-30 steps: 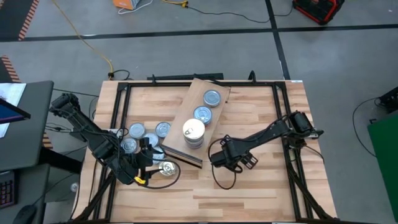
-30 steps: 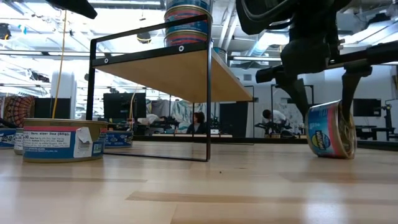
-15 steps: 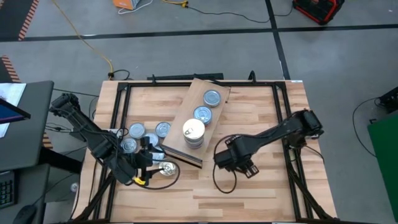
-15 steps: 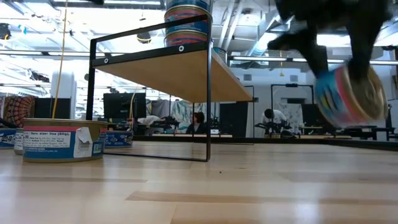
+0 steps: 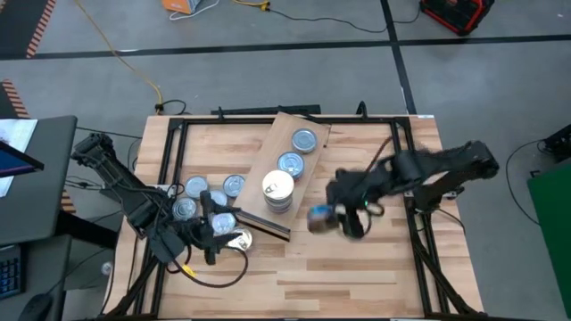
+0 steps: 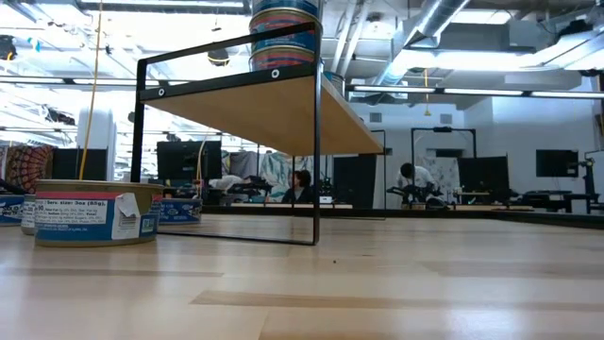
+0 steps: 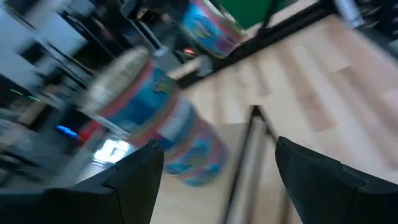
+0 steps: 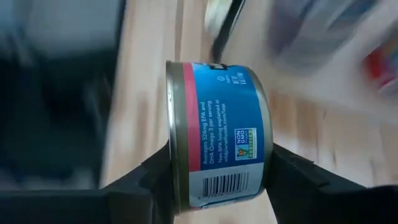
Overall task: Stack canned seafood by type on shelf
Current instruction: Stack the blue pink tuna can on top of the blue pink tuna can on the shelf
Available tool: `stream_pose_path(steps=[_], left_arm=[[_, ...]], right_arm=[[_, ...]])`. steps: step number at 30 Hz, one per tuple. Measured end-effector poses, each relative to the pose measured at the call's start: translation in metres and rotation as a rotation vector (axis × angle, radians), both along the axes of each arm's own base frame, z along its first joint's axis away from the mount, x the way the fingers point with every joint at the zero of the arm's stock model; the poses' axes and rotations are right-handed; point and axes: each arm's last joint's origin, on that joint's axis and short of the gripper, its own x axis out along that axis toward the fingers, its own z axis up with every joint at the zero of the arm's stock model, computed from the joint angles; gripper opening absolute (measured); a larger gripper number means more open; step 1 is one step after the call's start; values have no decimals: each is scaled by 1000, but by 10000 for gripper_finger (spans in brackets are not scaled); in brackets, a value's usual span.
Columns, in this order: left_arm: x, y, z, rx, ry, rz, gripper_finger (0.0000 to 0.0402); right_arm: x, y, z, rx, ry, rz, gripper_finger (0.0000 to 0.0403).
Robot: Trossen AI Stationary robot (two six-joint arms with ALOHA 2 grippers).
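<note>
On the left side of the slatted table (image 5: 375,267), seen from above, the left gripper (image 5: 217,234) is raised well above the boards with its jaws spread wide and nothing between them; the left wrist view shows its two dark fingers (image 7: 134,180) well apart. Just beside it lies a gold-lidded can (image 5: 239,239) flat on the table, and behind it a loose cluster of silver-topped cans (image 5: 196,187) rests on the wood, between the left arm and the shelf (image 5: 259,178). From table height, the nearest of these table cans (image 6: 92,212) shows a blue label with a pink band.

At the middle, the shelf is a light-wood board on a thin black frame, set at a slant across the table. On it stand two single silver-topped tins (image 5: 304,140), one behind the other, and nearer the front edge a short stack of cans (image 5: 277,190) with a pale lid on top. The low view shows the bottom of that stack (image 6: 284,33) at the board's front corner, with the open space under the board.

To the right of the shelf, the right gripper (image 5: 339,217) is raised above the table, clamped on a single can (image 5: 318,217) that is tipped on its side. The right wrist view shows this held can (image 8: 217,149) gripped across its flat ends between the two dark fingers (image 8: 292,180), blue label and barcode facing the camera, pink stripe near its rim. It is apart from the shelf and clear of the tabletop
</note>
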Motion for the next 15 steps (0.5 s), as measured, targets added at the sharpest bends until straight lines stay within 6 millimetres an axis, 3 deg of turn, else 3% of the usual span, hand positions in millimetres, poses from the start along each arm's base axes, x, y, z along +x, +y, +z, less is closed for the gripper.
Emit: stream_pose_path(steps=[4,8,12,15], left_arm=[[3,4,3,153,12,19,295],[7,8,6,288,32,19,295],[10,9,11,403,36,39,295],[11,9,18,462,12,50,295]], right_arm=[[-5,-22,29,142,-209,-146,242],[3,-37,47,308,-352,-149,237],[10,-51,52,445,-388,-155,225],[18,-65,45,467,-356,-225,222]])
